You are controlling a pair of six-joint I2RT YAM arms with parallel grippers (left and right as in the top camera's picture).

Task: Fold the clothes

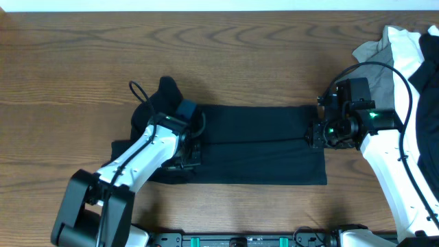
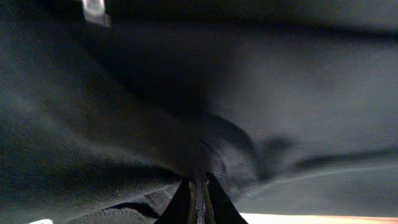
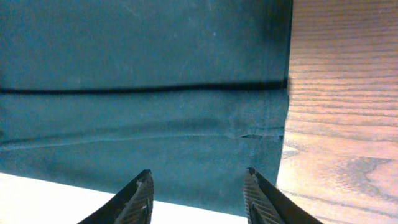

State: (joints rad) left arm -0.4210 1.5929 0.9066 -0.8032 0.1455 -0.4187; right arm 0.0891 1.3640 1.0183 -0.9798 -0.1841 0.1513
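A large black garment (image 1: 260, 144) lies as a long flat band across the middle of the table. My left gripper (image 1: 188, 156) sits on its left part. In the left wrist view its fingers (image 2: 199, 196) are pinched shut on a ridge of the black fabric (image 2: 124, 124), which fills the view. My right gripper (image 1: 314, 134) is at the garment's right end. In the right wrist view its fingers (image 3: 198, 180) are partly open and empty, just above the flat fabric (image 3: 155, 62) near its right edge.
A pile of grey, white and black clothes (image 1: 401, 48) lies at the table's far right corner, behind my right arm. Bare wooden table (image 3: 342, 93) shows right of the garment's edge. A small pale tag (image 2: 93, 11) shows on the fabric.
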